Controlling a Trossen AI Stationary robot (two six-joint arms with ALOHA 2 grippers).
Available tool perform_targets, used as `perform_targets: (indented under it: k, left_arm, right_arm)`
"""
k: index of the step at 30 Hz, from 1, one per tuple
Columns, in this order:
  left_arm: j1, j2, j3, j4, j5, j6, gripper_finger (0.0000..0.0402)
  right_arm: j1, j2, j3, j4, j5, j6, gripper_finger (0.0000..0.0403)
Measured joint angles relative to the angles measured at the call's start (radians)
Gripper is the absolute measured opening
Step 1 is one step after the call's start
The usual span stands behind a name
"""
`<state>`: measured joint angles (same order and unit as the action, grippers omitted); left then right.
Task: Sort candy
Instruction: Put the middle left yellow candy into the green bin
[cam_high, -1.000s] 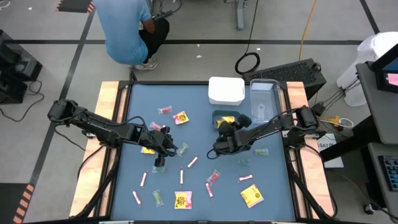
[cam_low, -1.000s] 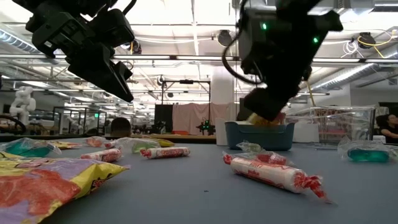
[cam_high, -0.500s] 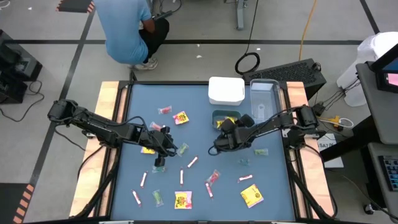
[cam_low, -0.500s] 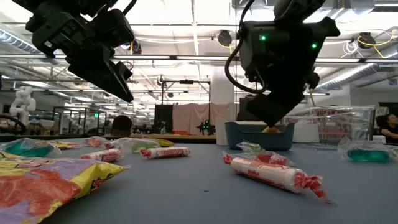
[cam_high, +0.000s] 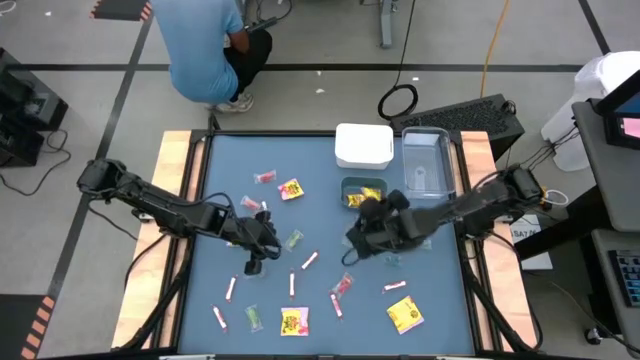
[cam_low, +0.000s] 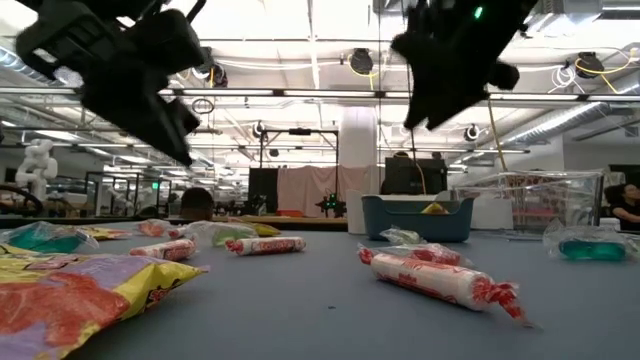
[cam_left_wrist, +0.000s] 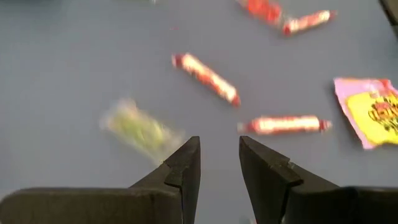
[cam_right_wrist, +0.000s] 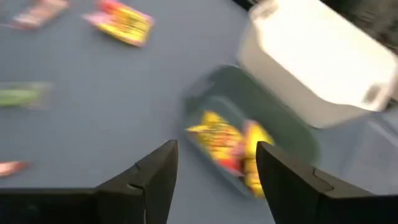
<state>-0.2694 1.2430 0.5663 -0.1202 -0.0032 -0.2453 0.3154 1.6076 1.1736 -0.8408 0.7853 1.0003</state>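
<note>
My right gripper (cam_high: 352, 232) hangs mid-table, fingers apart and empty, beside the teal bin (cam_high: 352, 186) holding yellow candy (cam_high: 366, 194). My left gripper (cam_high: 262, 243) hangs narrowly parted over scattered candy (cam_high: 294, 239).

The right gripper (cam_high: 352, 232), which a second ago was shut on a yellow square packet with red print over the small teal plastic tub (cam_high: 345, 185), has parted its fingers and let go; that yellow packet (cam_high: 366, 194) now lies inside the tub. The gripper has since drawn back toward the near side and risen clear of the tub. The left gripper (cam_high: 254, 262) has shifted slightly nearer above the table.
</note>
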Motion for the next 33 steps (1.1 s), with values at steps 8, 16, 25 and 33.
perform_targets:
  k: [8, 16, 25, 33]
  left_arm:
    - [-0.079, 0.0, 0.0, -0.174, -0.001, -0.215, 0.0116]
    - [-0.134, -0.003, 0.0, -0.362, -0.161, -0.296, 0.0116]
    - [-0.188, -0.003, 0.0, -0.562, -0.211, -0.428, 0.0116]
    - [-0.237, -0.003, -0.033, -0.569, -0.314, -0.4, 0.0116]
  right_arm:
    - [0.205, 0.054, 0.0, 0.309, 0.077, -0.17, 0.0208]
    - [0.298, 0.113, 0.0, 0.498, 0.113, -0.373, 0.0208]
    - [0.287, 0.111, 0.0, 0.522, 0.107, -0.385, 0.0208]
    - [0.287, 0.111, 0.0, 0.523, 0.103, -0.385, 0.0208]
